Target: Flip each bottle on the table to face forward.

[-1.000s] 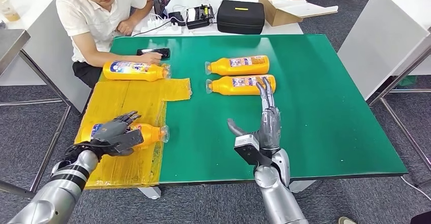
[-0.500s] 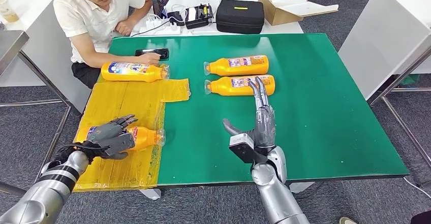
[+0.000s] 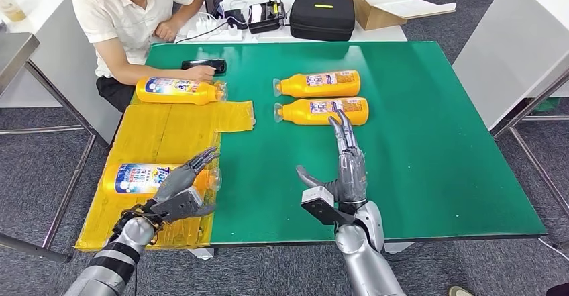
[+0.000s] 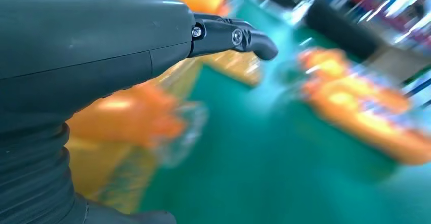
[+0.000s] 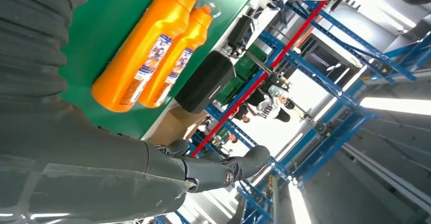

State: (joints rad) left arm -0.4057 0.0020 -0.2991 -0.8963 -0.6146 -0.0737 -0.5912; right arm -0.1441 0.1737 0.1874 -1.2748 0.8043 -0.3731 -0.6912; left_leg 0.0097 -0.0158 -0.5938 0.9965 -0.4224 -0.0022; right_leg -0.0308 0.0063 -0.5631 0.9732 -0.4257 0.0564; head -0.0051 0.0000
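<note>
Where the silver arms rise from the near table edge, the left hand is lifted with its fingers spread and stretched forward, holding nothing; its fingertips reach over the neck end of the nearest orange bottle, though whether they touch it cannot be told. That bottle lies on its side on the yellow sheet, label up, cap toward the green table. To the right, the right hand stands upright above the green surface, palm edge-on, fingers straight and apart, thumb jutting to the left, empty. Its fingertips point at the near one of two orange bottles, overlapping it in the head view. This pair lies side by side, touching or nearly so, caps to the left; the far bottle of the pair sits just behind. Level with them on the left, a fourth bottle lies at the yellow sheet's far edge, cap to the right. Behind it a seated person rests a hand beside a black phone. Farther back, a black case and a cardboard box sit on a white table.
</note>
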